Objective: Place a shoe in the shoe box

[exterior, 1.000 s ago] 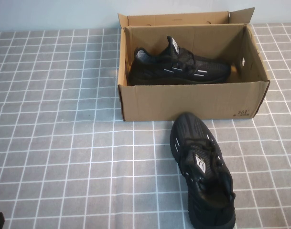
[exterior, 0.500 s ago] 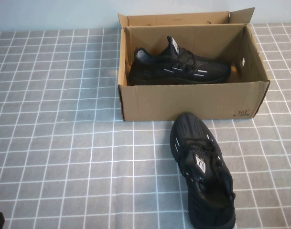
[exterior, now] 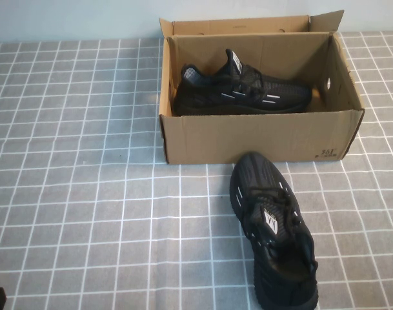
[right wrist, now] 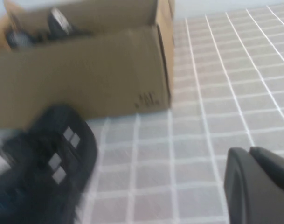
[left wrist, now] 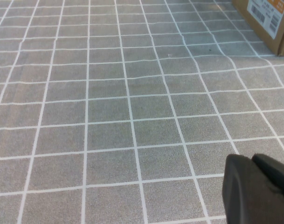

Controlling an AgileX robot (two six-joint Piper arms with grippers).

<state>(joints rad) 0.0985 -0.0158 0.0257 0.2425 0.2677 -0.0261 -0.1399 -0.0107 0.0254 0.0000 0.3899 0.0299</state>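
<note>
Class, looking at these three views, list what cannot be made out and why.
- Right gripper: outside the high view; its wrist view is motion-blurred.
- Left gripper: cut off by the frame edge.
- Print on the shoe box: too small.
- Shoe on the table: heel cropped in the high view.

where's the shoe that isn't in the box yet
In the high view it lies on the checked tablecloth, right of centre: the shoe points its toe at the shoe box, just short of its near wall. Only the right gripper is near it.
</note>
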